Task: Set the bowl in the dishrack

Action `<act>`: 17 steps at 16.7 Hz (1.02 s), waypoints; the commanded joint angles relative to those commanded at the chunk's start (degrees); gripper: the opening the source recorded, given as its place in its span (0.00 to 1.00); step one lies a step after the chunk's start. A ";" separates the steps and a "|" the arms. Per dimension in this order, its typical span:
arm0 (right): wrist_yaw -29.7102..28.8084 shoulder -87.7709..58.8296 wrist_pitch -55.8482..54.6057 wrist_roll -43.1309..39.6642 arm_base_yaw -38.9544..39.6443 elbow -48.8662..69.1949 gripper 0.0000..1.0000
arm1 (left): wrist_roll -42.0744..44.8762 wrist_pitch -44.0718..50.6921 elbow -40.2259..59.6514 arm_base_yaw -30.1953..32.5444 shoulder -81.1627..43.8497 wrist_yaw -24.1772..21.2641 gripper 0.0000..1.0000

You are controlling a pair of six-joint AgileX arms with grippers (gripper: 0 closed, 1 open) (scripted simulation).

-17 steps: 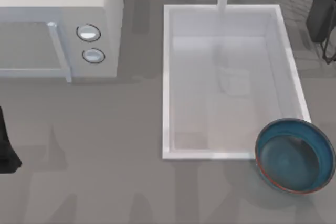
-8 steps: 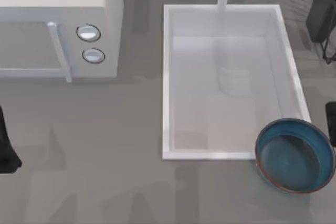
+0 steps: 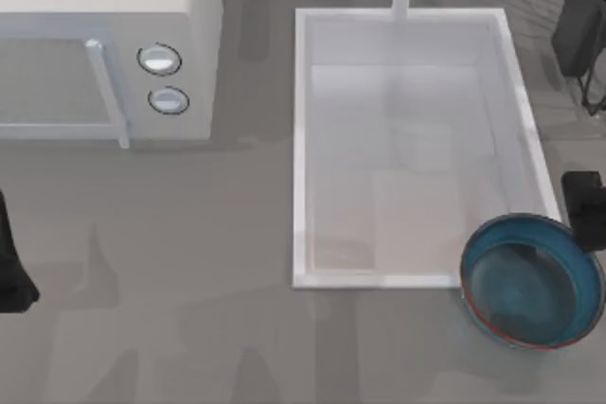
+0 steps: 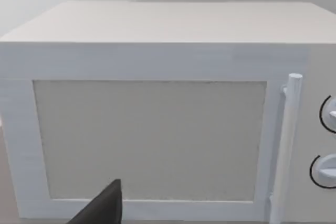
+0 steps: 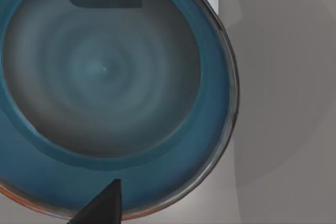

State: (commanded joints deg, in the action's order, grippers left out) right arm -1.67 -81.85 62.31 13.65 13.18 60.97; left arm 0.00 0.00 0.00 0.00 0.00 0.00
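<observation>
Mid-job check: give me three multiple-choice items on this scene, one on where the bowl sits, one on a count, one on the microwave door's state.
1. Where is the round teal-blue bowl with a reddish-brown rim?
A. inside the white sink basin
B. on the grey counter at the basin's near right corner
C. in the black wire dishrack

2. How many round knobs does the white microwave show?
A. two
B. four
C. none

3. What is the state of the microwave door?
A. swung wide open
B. removed
C. closed

Answers:
1. B: the top view shows the bowl on the grey counter beside the corner of the white sink basin, away from the black wire dishrack; the right gripper is just beside it.
2. A: two knobs sit one above the other.
3. C: the left wrist view shows the door flush with the front.
</observation>
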 joint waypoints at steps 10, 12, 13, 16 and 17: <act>0.04 -6.71 -16.90 -0.25 -0.38 -9.47 1.00 | 0.00 0.00 0.00 0.00 0.00 0.00 1.00; 0.04 -8.93 -21.79 -0.28 -0.42 -12.35 1.00 | 0.00 0.00 0.00 0.00 0.00 0.00 1.00; 0.04 -9.74 -23.35 -0.27 -0.43 -13.35 1.00 | 0.00 0.00 0.00 0.00 0.00 0.00 1.00; 0.04 -10.40 -24.61 -0.28 -0.45 -14.20 1.00 | 0.00 0.00 0.00 0.00 0.00 0.00 1.00; 0.04 -10.40 -24.61 -0.28 -0.45 -14.20 1.00 | 0.00 0.00 0.00 0.00 0.00 0.00 1.00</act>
State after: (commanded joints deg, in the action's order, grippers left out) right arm -1.63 -92.25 37.70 13.38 12.73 46.77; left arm 0.00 0.00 0.00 0.00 0.00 0.00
